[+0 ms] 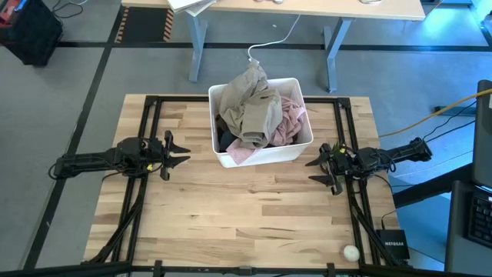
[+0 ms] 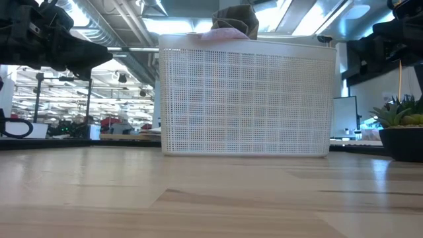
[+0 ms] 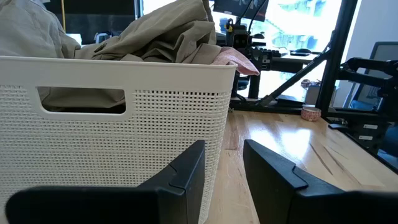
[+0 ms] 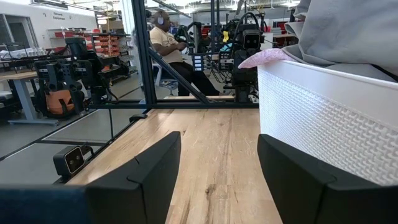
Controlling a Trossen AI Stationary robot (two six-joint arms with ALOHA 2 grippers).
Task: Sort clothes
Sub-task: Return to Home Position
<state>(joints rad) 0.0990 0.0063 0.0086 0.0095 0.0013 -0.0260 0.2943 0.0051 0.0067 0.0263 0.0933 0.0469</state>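
Left end effector [image 1: 181, 154] hovers over the desk [image 1: 231, 223] just beside the white bin [image 1: 261, 159], on its L side. Fingers are parted a little and hold nothing. Right end effector [image 1: 317, 165] mirrors it at the bin's R side, also parted & empty.

The clothes [image 1: 257, 111] sit heaped in the bin. A khaki-beige piece is on top, rising above the rim, w/ pale pink under it toward the R and something dark at the L wall. None lies on the desk.

Sorting looks approx. done; what remains is parking the arms. To do that well, draw each arm straight back from the bin, level, w/o brushing the bin wall or the pink edge lapping over the rim.

Readable text: a small black box [image 1: 396, 246] by the desk corner on the R arm's side has white lettering, prob. "NETGEAR". Nothing else is legible.
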